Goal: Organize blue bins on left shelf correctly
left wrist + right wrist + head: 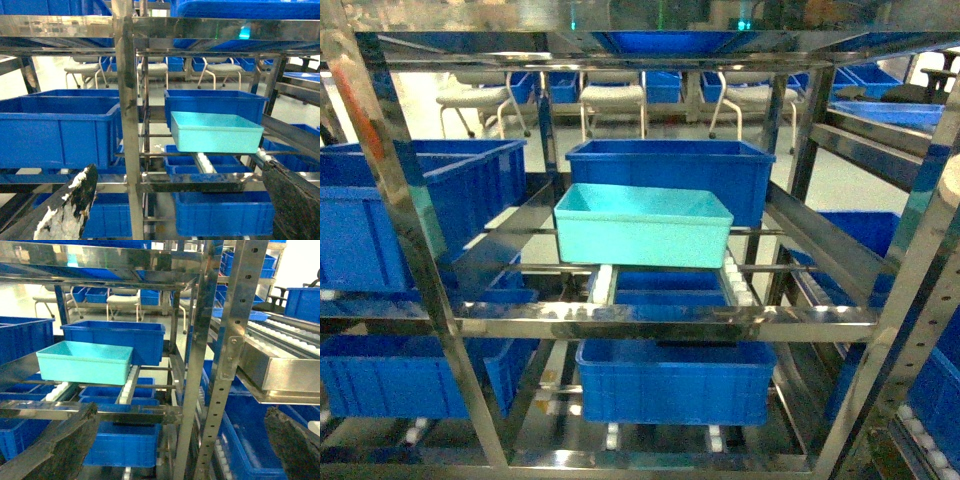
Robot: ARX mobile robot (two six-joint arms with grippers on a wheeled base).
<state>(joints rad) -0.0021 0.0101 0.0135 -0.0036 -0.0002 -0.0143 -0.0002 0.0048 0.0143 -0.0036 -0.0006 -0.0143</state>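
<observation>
The aqua tub (pixel 642 228) sits on the steel shelf's (pixel 660 322) roller tracks (pixel 603 283), a royal-blue crate (pixel 670 170) just behind it. A steel post (pixel 129 130) stands before the left hand (pixel 175 210); both it and the right hand (pixel 180 450) have fingers apart, holding nothing.

Only the fingers of each pincer showed, at the bottom corners of the wrist views. The left pincer (pixel 175 210) had dark, nearly black fingers (pixel 70 207), the left one flecked with ragged white patches (worn padding, perhaps). The right pincer (pixel 175 445) had similar dark fingers (pixel 67 442), rough-surfaced and tapering, without white marks.
</observation>
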